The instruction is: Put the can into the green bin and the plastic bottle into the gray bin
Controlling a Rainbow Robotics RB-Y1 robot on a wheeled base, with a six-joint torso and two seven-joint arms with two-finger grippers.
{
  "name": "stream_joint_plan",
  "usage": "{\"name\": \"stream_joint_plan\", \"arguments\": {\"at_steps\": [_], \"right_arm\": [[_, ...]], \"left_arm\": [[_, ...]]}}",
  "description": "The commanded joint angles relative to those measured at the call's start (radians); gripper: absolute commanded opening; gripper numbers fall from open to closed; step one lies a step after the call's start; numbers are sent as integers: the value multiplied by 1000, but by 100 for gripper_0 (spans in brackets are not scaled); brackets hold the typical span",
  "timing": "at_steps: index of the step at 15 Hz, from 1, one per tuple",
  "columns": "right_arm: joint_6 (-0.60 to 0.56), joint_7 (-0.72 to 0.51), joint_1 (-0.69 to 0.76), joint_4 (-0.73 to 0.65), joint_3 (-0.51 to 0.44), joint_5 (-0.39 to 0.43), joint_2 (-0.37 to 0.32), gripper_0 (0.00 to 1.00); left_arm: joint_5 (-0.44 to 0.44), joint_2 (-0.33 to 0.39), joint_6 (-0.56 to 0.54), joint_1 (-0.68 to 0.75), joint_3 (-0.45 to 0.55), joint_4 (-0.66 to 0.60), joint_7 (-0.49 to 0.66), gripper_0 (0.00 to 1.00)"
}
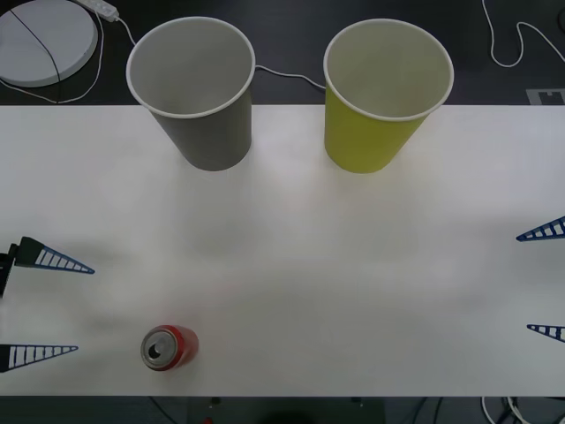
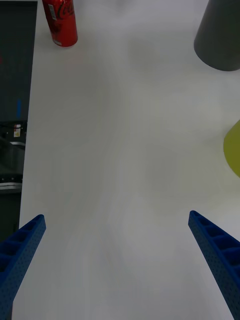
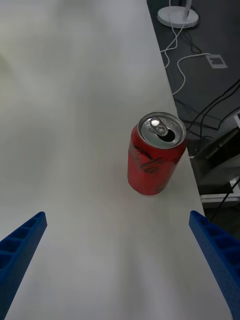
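The can [image 1: 169,346] [image 3: 155,160] [image 2: 60,20], red with a silver top, stands upright near the front edge of the white table [image 1: 309,265], left of centre. My left gripper [image 1: 85,309] [image 3: 117,215] hovers open just to the can's left, nothing between its fingers. At the table's right edge my right gripper [image 1: 523,283] [image 2: 116,216] is open and holds nothing. The gray bin [image 1: 196,88] [image 2: 220,35] stands at the back left and the green bin [image 1: 384,97] [image 2: 232,155] at the back right, both upright. The plastic bottle is out of view.
Behind the table lie a round white disc [image 1: 44,40] at the far left and white cables [image 1: 521,44] on the dark floor. The can stands close to the table's front edge [image 3: 182,150], with cables and equipment below it.
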Motion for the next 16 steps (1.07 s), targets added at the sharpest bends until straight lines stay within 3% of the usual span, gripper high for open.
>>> {"name": "stream_joint_plan", "arguments": {"at_steps": [1, 16], "right_arm": [[0, 0, 0, 0, 0, 0, 0, 100], [0, 0, 0, 0, 0, 0, 0, 100]], "left_arm": [[39, 0, 6, -4, -42, 56, -65, 100], [46, -138, 4, -7, -118, 257, -327, 100]]}}
